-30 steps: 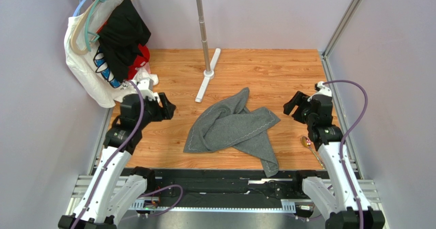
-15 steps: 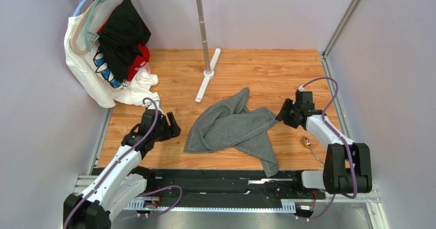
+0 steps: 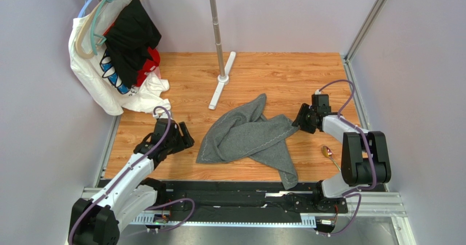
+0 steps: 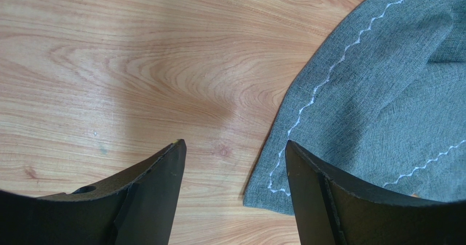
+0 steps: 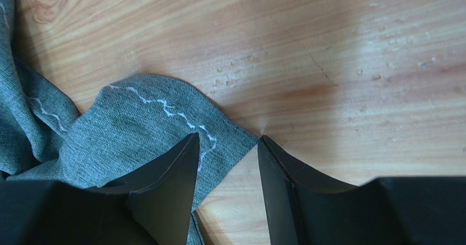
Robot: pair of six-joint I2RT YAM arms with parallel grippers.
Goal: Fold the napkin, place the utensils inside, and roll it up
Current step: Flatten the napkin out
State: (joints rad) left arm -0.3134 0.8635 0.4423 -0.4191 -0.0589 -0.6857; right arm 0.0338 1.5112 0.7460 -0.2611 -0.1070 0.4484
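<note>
Napkin point(image 3: 249, 138) first: it lies crumpled in the middle of the tabletop point(image 3: 284, 75), a dark grey cloth folded loosely over itself. One tail trails toward the near edge and another points toward the far side. We see a pale wavy stitch line running along its edges.

Our left gripper point(image 4: 234, 146) sits low just to the left of the napkin. Its jaws are spread wide with bare wood and the napkin's stitched corner showing between them. In the left wrist view the napkin's stitched corner lies just beside the right-hand finger point(image 4: 312, 190), and we cannot tell whether they touch.

Our right gripper point(image 5: 228, 141) is down at the napkin's right corner. In the right wrist view its jaws stand apart. The tip of that corner, with its stitch line, lies flat on the wood in the gap between them, and the jaws are not closed on the cloth.

A spoon point(image 3: 328, 151) lies on the tabletop near the right edge, beside the right arm and apart from the napkin. At the far left, white, black and red clothes point(image 3: 117, 48) hang on hangers. A metal pole point(image 3: 217, 32) rises at the far middle.
</note>
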